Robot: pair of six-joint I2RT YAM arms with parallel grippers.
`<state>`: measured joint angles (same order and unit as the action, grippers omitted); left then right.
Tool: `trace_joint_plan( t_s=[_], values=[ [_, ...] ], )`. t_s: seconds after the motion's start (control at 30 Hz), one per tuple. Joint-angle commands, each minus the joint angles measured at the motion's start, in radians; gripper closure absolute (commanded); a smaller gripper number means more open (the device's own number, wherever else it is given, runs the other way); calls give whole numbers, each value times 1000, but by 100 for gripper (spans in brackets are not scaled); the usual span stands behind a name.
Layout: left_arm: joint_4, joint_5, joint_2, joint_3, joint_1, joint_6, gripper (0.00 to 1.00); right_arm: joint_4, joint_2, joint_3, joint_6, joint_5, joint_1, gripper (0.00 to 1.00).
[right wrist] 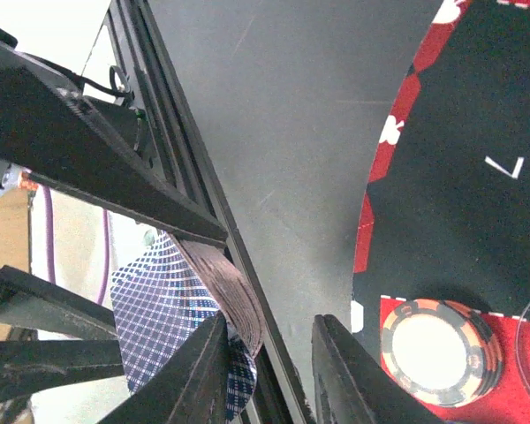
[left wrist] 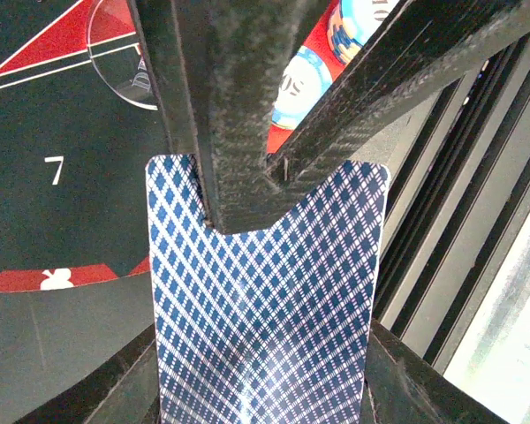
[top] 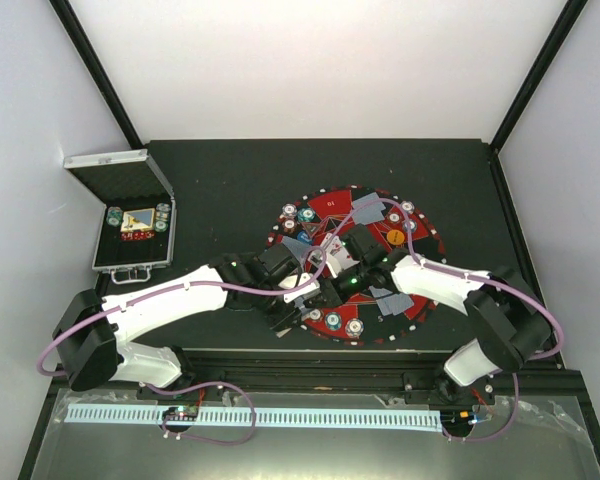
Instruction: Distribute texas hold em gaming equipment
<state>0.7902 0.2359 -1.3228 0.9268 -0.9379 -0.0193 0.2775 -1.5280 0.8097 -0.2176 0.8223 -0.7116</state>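
Observation:
My left gripper (left wrist: 261,375) is shut on a deck of blue-diamond-backed playing cards (left wrist: 265,291) and holds it upright over the near left edge of the round mat (top: 332,203). In the top view the left gripper (top: 302,297) and right gripper (top: 332,287) meet there. My right gripper (right wrist: 269,353) is open; its left finger (right wrist: 190,375) touches the top edge of the deck (right wrist: 163,296), and nothing is between the jaws. A teal chip stack (left wrist: 302,84) and a black chip stack (right wrist: 437,349) lie on the mat close by.
Chip stacks (top: 305,215), grey-backed cards (top: 368,210) and an orange button disc (top: 395,236) lie around the mat's rim. The open silver case (top: 130,220) stands at the far left with chips inside. The black rail (top: 310,360) runs along the table's near edge.

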Motion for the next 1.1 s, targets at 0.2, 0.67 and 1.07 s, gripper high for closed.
trace_joint_plan(
  t_s=[0.2, 0.67, 1.07],
  values=[
    [-12, 0, 1, 17, -6, -10, 50, 4, 38, -10, 17, 42, 9, 88],
    [-11, -2, 3, 17, -6, -9, 50, 95, 77, 13, 62, -44, 17, 99],
    [-10, -5, -1, 18, -6, -8, 50, 173, 136, 22, 97, -120, 45, 99]
  ],
)
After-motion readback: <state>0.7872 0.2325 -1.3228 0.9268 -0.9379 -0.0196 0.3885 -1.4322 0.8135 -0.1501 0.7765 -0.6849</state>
